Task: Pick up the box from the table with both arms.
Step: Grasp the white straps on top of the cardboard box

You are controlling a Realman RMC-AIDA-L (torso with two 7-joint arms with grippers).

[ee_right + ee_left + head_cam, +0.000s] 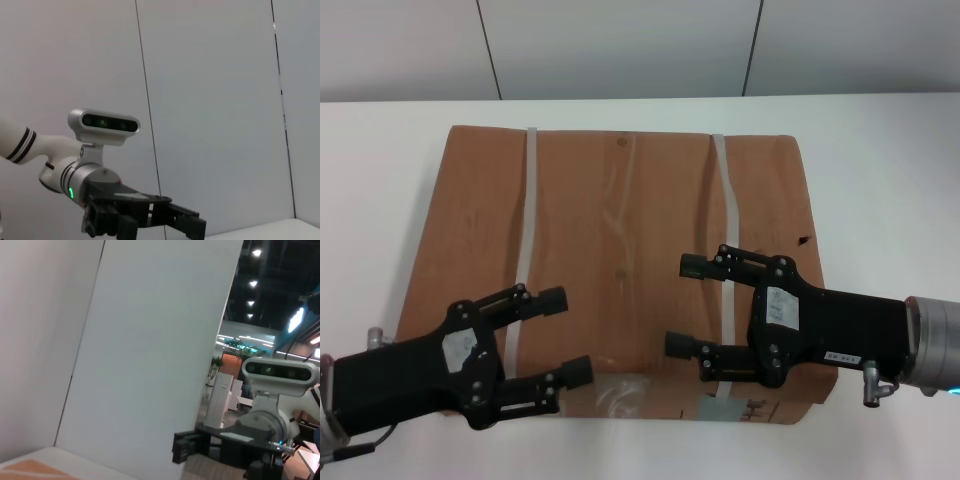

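pale panelled wall (pixel 620 45), ceiling lights (pixel 256 252)

White table (pixel 880 150) bearing one brown cardboard box (pixel 620 220).
Smooth, plain tabletop, extending well past the carton on left and right sides, with a narrow bare strip along the near and far edges. Box lying flat, roughly centred, wider than deep, its far edge near the wall panels (pixel 620 45). Two whitish straps (pixel 527 215) running front to back across the lid, one left of centre, one right. Clear tape and a grey label (pixel 720 410) visible on the near side face, beside dark print.
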